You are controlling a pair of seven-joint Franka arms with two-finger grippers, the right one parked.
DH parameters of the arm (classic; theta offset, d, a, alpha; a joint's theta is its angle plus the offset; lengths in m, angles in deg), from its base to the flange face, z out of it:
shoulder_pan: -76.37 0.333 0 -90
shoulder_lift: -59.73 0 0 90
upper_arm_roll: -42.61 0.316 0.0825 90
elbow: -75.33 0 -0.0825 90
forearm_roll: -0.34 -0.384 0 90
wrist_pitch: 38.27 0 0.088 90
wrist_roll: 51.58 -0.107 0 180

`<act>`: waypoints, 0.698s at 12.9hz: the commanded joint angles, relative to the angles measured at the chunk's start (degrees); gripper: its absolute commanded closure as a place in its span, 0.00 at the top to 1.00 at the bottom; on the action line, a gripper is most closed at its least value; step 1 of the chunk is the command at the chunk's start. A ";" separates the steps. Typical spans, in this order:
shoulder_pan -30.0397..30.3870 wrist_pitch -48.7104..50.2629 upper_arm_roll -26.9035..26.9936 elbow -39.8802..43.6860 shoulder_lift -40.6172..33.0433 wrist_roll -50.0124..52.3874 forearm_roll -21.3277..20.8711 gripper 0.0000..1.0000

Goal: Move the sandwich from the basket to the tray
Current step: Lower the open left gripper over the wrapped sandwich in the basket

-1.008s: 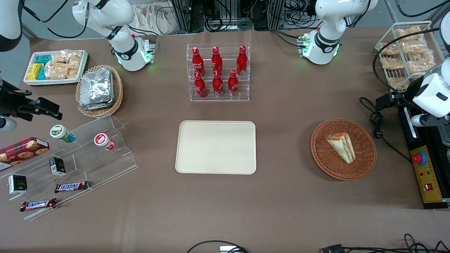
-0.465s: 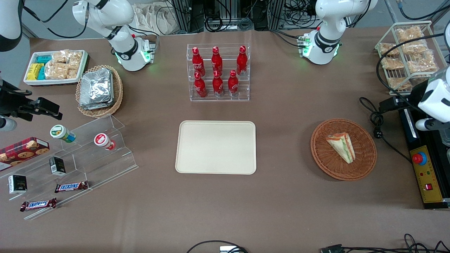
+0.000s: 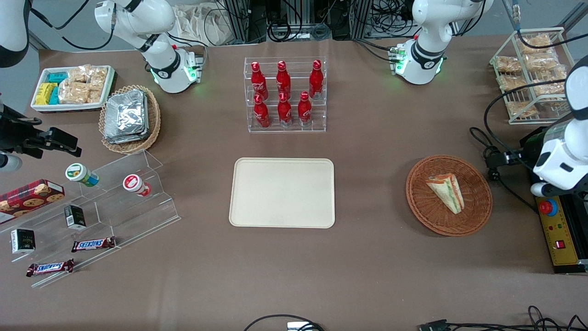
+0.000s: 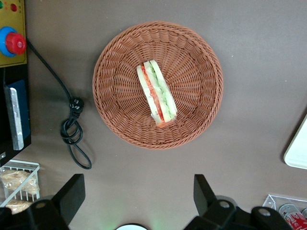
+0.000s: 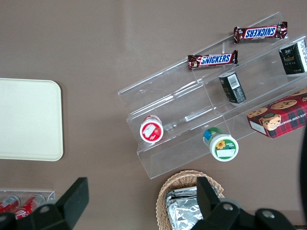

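Your claw (image 4: pixel 136 191) hangs wide open and empty above the brown counter (image 3: pixel 376 266), just beside the round wicker basket (image 4: pixel 115 115) and touching nothing. The triangular sandwich (image 3: pixel 446 191) lies in the middle of that basket. The cream tray (image 3: pixel 282 192) sits bare, well apart, toward the parked arm's end.

Since the earlier frames, the left arm's gripper (image 4: pixel 136 191), fingers spread wide, has shifted nearer the front camera, now high over the table beside the basket (image 4: pixel 115 115).
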 commanded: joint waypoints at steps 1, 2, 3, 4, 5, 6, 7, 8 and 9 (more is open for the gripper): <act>0.70 -1.26 -0.20 0.74 3.30 1.21 -0.30 1.00; 0.70 -2.66 -0.20 0.65 4.88 1.74 -0.39 1.00; 0.70 -4.58 -0.29 0.04 6.64 3.57 -0.39 1.00; 0.62 -7.21 -0.29 -0.84 7.96 5.42 -0.48 1.00; 0.62 -9.85 -0.29 -2.32 9.10 5.87 -0.48 1.00; 0.79 -11.79 -0.29 -3.30 10.59 6.13 -0.48 1.00; 0.71 -12.68 -0.20 -3.31 12.26 6.57 -0.39 1.00; 0.70 -13.82 -0.29 -3.31 13.93 7.01 -0.39 1.00; 0.36 -15.57 -0.29 -3.31 15.34 7.62 -0.30 1.00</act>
